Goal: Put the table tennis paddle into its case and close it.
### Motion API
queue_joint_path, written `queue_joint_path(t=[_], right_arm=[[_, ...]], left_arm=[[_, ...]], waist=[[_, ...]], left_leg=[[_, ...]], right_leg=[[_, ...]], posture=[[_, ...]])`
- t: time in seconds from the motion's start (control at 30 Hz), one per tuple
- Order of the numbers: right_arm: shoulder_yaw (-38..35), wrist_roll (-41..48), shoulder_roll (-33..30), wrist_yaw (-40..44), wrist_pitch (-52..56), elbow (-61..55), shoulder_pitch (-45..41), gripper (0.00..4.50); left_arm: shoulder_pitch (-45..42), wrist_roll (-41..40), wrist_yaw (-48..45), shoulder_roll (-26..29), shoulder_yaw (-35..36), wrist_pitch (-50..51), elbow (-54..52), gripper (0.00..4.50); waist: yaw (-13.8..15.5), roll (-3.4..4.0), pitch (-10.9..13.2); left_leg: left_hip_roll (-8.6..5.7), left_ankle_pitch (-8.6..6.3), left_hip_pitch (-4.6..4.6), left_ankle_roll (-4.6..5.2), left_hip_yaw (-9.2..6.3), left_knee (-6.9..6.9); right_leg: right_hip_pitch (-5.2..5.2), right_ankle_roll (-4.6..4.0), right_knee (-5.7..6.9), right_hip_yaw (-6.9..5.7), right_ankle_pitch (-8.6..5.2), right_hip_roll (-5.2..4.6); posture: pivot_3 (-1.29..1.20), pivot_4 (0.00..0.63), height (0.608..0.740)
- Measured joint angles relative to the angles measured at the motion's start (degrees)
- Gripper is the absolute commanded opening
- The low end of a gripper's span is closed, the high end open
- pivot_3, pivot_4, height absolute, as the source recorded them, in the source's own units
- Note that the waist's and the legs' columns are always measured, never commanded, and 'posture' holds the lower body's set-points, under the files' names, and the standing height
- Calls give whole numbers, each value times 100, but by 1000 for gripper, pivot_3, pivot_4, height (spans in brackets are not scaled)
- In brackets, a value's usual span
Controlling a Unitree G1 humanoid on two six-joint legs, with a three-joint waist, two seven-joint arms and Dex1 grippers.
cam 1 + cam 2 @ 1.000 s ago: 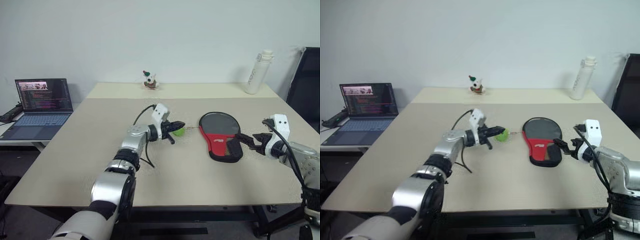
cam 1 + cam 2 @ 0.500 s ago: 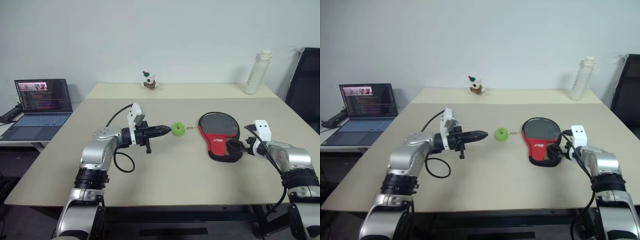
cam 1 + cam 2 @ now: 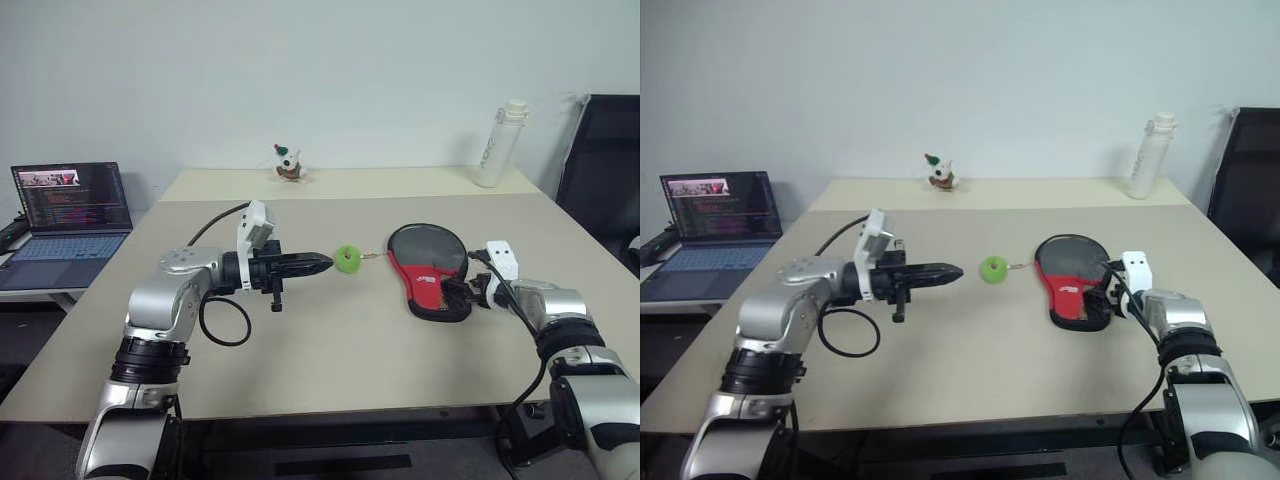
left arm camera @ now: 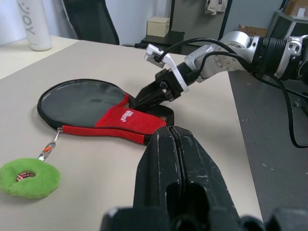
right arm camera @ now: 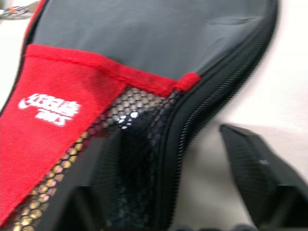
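Across the beige table (image 3: 330,350), the left gripper (image 3: 318,263) stood pressed together and empty, pointing at the green ring (image 3: 347,259), while beyond it the case (image 3: 428,270) lay handle-end toward the spread right gripper (image 3: 462,295), one finger on its mesh.

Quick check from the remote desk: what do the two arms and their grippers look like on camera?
Both arms are silver-grey metal with black ribbed joints. Each wrist carries a white camera block with a looping black cable. The left gripper and right gripper have black, tapered, scuffed fingers; no lettering is readable.
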Motion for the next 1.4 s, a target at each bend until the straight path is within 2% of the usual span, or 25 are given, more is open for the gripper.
queue_joint_path(t=[0.2,0.3,0.43,0.57,0.8,1.07,1.4], right_arm=[[0,-103,249,53,-19,30,-38,699],[-30,-125,354,61,42,59,-93,21],[-107,-58,553,80,478,-135,-179,21],[-68,97,895,182,1226,-846,-130,21],[51,556,1490,102,2556,-2867,647,21],[18,979,1619,-297,3733,-4982,1798,21],[-720,1438,1685,-957,5013,-6940,2871,21]], left_arm=[[114,-43,-2,106,-65,7,-120,0],[279,-68,-104,326,-121,11,-238,0],[485,-70,-258,588,-178,6,-280,0],[605,-143,-378,712,-181,21,-501,0],[1075,-331,-477,882,-244,155,-963,0],[1457,-557,-476,1025,-264,326,-1487,0],[1521,-588,-500,1107,-286,335,-1556,0]], waist=[[-42,-12,-7],[-68,-12,-7],[-138,-12,-7],[-171,-11,-6],[-143,-11,-5],[-98,-11,-5],[71,-12,-6]], left_leg=[[5,-1,61,0,19,-17],[7,-1,75,0,20,-18],[12,-2,74,0,24,-21],[23,-1,57,0,44,-42],[82,-3,50,-3,80,-79],[85,-4,52,-4,83,-80],[83,-5,49,-6,85,-80]], right_leg=[[45,-2,-1,26,-1,4],[58,-4,-1,29,-2,6],[52,-5,0,39,-2,10],[-2,-5,13,80,0,22],[-28,-27,-3,97,12,51],[-29,-8,-4,99,-3,54],[-28,-16,-14,97,-8,56]], posture=[[0,150,740],[0,150,740],[0,150,740],[0,150,740],[0,150,740],[0,150,740],[0,150,740]])
